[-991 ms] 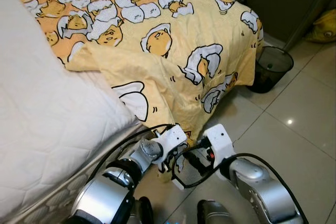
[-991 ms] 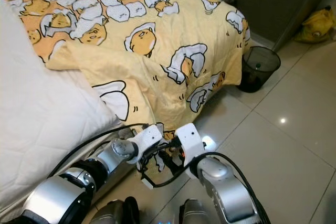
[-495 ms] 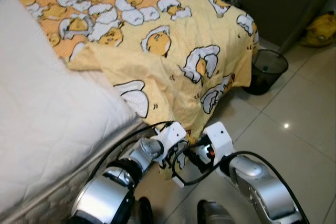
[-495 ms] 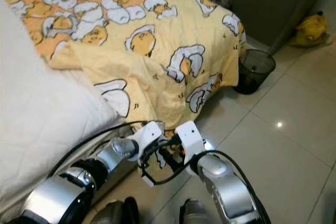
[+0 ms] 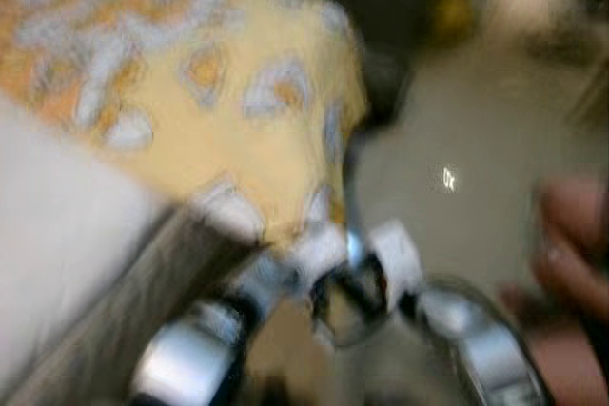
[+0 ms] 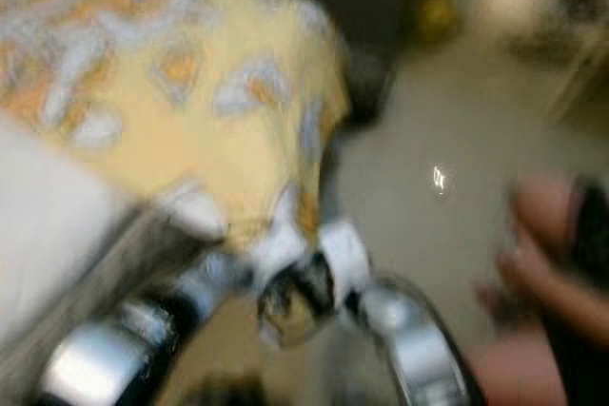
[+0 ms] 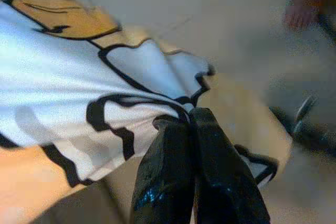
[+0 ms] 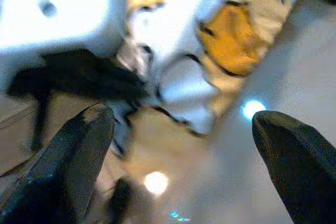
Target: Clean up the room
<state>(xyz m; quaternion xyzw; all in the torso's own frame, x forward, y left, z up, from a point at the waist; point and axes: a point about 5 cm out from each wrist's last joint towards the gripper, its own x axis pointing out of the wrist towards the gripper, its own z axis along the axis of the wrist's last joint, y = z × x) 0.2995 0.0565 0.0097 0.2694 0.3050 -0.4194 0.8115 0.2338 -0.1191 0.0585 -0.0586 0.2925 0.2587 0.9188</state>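
The head views are heavily blurred, so only coarse layout can be read. A yellow blanket [image 5: 238, 130] with white and orange cartoon prints drapes over the bed [image 5: 57, 235], its hanging corner falling toward the tiled floor [image 5: 447, 149] at the near right side of the bed.

Left gripper [image 7: 190, 124]: the jaws are clenched on the blanket's lower hem, pinching a fold of the white, black-outlined print. The left wrist view shows cloth fanning out from the closed fingertips.

Right gripper [image 8: 184, 129]: the jaws are released and spread wide, positioned just beside the left gripper, with the same blanket corner hanging between and beyond the fingers [image 8: 79, 156]. No cloth is held.

A person's hand [image 5: 571, 235] appears at the right edge of the scene, well apart from both grippers.

Step in hand, as judged: tidying the bed by taking hold of the hanging blanket corner. The next move calls for the right gripper to close on the hem next to the left grasp, then for both arms to lift the corner onto the mattress. Keep clear of the person.
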